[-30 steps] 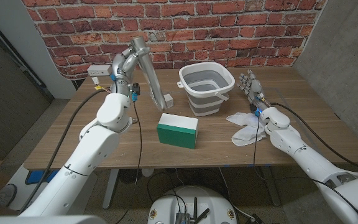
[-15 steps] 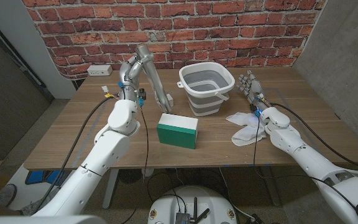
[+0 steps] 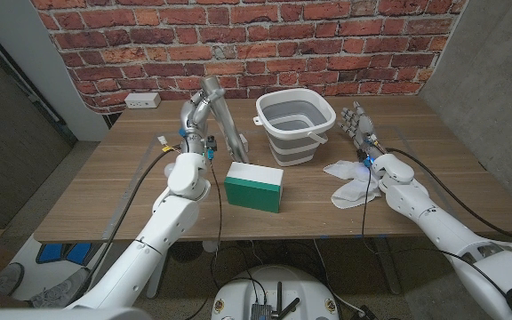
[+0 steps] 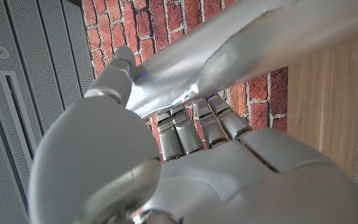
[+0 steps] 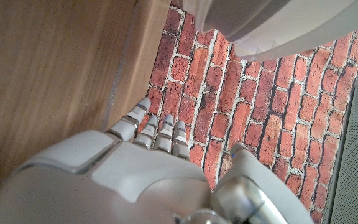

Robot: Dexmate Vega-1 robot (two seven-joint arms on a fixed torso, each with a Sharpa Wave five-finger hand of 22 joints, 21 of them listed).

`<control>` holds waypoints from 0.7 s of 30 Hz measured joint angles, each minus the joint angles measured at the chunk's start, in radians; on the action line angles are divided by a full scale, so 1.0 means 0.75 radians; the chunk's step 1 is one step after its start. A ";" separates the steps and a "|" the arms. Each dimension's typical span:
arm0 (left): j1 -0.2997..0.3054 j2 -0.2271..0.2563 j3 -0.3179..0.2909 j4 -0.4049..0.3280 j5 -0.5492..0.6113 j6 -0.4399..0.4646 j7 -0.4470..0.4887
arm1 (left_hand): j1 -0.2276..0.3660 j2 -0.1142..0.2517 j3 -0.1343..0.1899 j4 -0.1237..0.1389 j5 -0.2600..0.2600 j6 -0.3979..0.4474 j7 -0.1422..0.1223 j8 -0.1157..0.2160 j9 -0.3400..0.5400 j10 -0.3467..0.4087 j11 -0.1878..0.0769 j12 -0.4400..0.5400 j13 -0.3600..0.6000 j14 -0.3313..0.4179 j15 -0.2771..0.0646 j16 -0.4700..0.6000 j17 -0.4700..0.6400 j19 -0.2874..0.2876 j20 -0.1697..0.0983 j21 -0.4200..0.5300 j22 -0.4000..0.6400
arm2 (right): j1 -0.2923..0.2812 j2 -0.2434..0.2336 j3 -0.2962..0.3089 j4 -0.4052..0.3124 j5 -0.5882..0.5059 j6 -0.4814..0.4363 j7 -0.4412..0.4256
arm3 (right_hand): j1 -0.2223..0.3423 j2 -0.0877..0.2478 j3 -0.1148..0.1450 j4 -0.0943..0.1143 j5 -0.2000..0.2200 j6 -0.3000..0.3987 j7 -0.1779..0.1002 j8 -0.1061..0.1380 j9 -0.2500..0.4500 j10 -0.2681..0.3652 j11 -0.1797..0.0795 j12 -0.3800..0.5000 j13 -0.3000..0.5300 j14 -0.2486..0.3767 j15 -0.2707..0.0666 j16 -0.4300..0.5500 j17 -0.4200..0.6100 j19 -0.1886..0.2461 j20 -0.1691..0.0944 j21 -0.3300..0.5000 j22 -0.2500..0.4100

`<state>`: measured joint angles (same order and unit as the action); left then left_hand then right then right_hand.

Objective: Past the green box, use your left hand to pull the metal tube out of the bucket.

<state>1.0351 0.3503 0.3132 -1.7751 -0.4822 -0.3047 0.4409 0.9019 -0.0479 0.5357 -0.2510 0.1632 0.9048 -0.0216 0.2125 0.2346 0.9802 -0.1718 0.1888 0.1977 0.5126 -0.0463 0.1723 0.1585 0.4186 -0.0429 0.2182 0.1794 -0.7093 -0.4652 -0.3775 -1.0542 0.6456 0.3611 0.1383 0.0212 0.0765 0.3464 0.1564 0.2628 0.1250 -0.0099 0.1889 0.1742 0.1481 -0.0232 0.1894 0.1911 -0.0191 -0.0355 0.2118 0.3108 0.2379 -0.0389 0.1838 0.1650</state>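
Two robot arms reach over a wooden table (image 3: 105, 191); near upper centre of the head view the left hand (image 3: 199, 111) wraps its fingers around a metal tube (image 3: 227, 129) that slants down to the table left of the grey and white bucket (image 3: 294, 126), above the green box (image 3: 253, 188). At right centre, the right hand (image 3: 356, 123) stands with fingers straight and close together, holding nothing, above a white cloth (image 3: 352, 182).
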 measured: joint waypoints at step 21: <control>0.019 -0.056 0.028 0.085 -0.030 -0.072 0.012 | 0.008 0.008 0.000 0.000 -0.004 -0.012 -0.012 -0.005 0.004 -0.011 -0.010 -0.001 0.000 0.000 0.000 0.000 0.000 0.000 0.000 -0.001 0.000 | 0.008 0.014 -0.007 0.019 0.002 0.006 0.013 | 0.000 0.000 0.000 0.000 0.000 0.007 0.007 0.000 0.000 0.000 0.000 0.000 0.000 0.007 0.007 0.000 0.000 0.002 0.002 0.000 0.000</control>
<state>1.0491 0.3085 0.3346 -1.7115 -0.5049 -0.3586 0.4497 0.9083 -0.0415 0.5357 -0.2509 0.1605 0.8956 -0.0308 0.2088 0.2375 0.9721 -0.1795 0.1884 0.1976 0.5126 -0.0463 0.1723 0.1586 0.4186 -0.0429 0.2175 0.1792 -0.7033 -0.4548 -0.3830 -1.0398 0.6470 0.3658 0.1479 0.0212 0.0765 0.3464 0.1564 0.2628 0.1299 -0.0049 0.1889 0.1742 0.1480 -0.0232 0.1894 0.1911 -0.0137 -0.0302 0.2118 0.3109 0.2393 -0.0375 0.1838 0.1650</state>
